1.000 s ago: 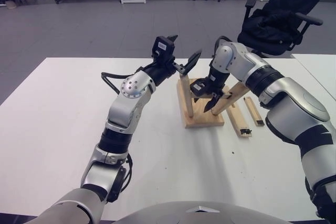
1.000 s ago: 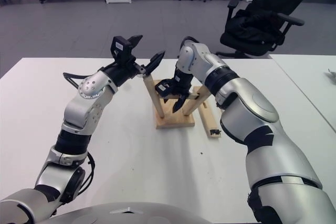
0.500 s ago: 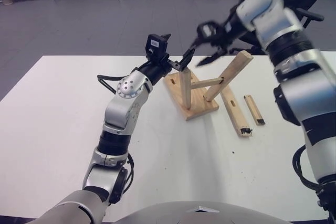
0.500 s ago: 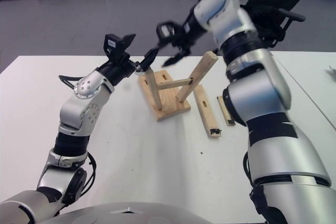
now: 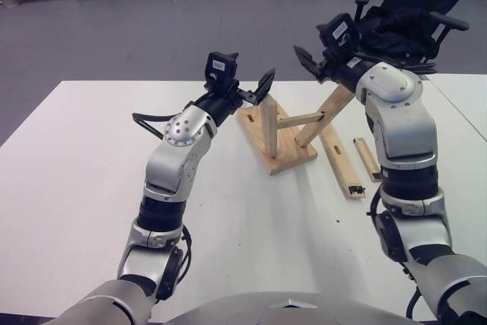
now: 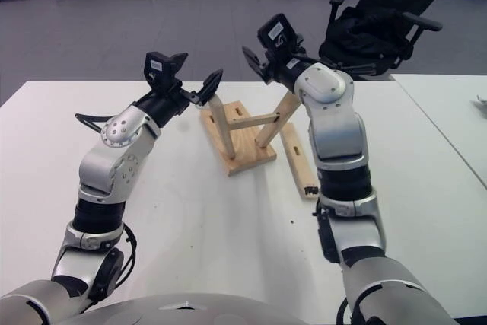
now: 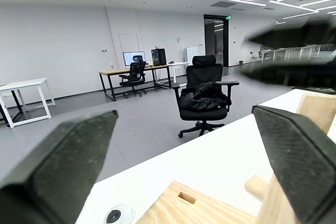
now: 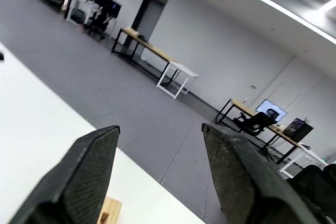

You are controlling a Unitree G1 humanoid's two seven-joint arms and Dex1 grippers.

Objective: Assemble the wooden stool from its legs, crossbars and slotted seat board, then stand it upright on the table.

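A flat, light wooden seat board (image 5: 293, 156) lies on the white table (image 5: 91, 157), in the middle of the frame. Two legs stick up out of it. The straight leg (image 5: 268, 123) stands up on the left side of the board. The leaning leg (image 5: 326, 108) tips toward the upper right. A thin wooden crossbar (image 5: 300, 119) runs between the two legs. The stool rests on its seat with its legs pointing up.

To the right of the board, a long wooden bar (image 5: 340, 161) lies flat on the table. A short wooden bar (image 5: 367, 159) lies just beside it, farther right.

The left tool (image 5: 249, 78) is up in the air, just left of the top of the straight leg. Its black fingers (image 7: 68, 156) are spread wide and hold nothing. One finger is very close to the leg top, but I cannot tell if it touches.

The right tool (image 5: 316, 58) is in the air at the upper right, near the top of the leaning leg. Its fingers (image 8: 89, 166) are apart too, with nothing between them.

A black office chair (image 5: 411, 13) stands on the floor behind the table, in the upper right corner.
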